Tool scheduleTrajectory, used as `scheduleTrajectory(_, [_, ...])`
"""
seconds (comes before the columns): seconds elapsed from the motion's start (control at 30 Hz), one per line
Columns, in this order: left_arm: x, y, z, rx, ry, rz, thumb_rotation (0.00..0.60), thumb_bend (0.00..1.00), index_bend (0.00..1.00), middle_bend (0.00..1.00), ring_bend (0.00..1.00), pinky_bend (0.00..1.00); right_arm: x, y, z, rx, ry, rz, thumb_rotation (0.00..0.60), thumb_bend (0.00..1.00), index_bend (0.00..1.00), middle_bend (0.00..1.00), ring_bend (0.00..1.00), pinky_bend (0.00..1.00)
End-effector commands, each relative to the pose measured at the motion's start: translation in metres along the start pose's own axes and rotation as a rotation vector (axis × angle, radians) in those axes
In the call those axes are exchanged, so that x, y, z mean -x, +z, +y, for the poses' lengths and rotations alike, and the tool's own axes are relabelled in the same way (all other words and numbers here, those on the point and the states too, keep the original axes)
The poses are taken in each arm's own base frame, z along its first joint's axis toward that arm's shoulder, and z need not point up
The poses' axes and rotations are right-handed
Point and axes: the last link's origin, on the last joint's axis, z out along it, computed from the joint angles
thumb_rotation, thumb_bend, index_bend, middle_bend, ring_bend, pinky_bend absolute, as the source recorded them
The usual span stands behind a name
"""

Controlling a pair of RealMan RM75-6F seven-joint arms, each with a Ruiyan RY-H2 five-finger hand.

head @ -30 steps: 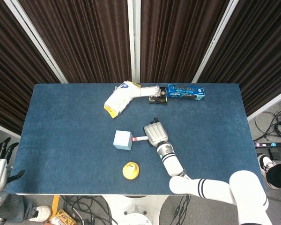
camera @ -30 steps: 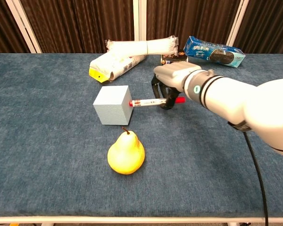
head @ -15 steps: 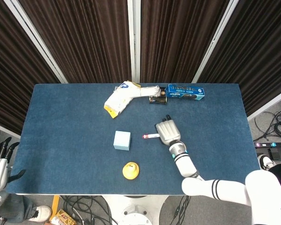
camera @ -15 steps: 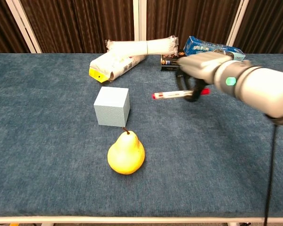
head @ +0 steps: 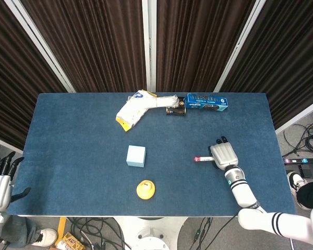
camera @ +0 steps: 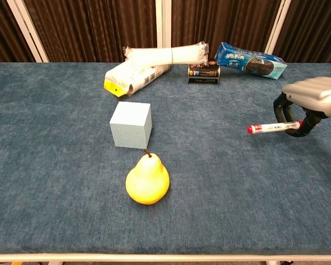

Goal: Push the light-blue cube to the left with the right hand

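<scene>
**Right hand pulled far away from the cube**

Since the earlier frames, the right hand (head: 224, 154) has been moved from just beside the light-blue cube (head: 136, 155) out to the right side of the frame. A red-tipped marker (camera: 274, 128) is held in its curled fingers, pointing left. The cube has stayed near the middle of the blue table (head: 68, 172), and nothing is touching it now.

A yellow pear (camera: 147, 179) sits just below the cube in the chest view, very close to it. If the cube is pushed again at a slant, the pear could be bumped and rolled. The marker could also slip in the fingers if it is pressed hard on the cube's side. Because the hand is now well apart from the cube, a long reach back would be needed, and the cube's side could be missed.

The left hand (head: 0, 182) is seen only in the head view, at the lower left edge, off the table, with fingers spread and nothing held. The chest view shows the marker and the curled fingers more clearly. The cookie box (camera: 250, 59), small can (camera: 203, 72) and white bags (camera: 138, 72) are seen at the top in both views.
</scene>
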Motion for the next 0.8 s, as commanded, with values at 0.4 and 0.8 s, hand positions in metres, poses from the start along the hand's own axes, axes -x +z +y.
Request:
scheduleTrajectory(0.4, [0.000,0.000,-0.001,-0.003,-0.007,0.004,0.600,0.06,0.22,0.15,0.12,0.09,-0.008,-0.031,0.035,0.060,0.071,0.068,0.600,0.18,0.23,0.29,0.01,0.04])
scheduleTrajectory(0.8, [0.003,0.003,-0.004,-0.012,-0.033,-0.020,0.600,0.06,0.22,0.15,0.12,0.09,-0.004,-0.149,0.103,0.064,0.186,0.321,0.600,0.18,0.05,0.12,0.00,0.00])
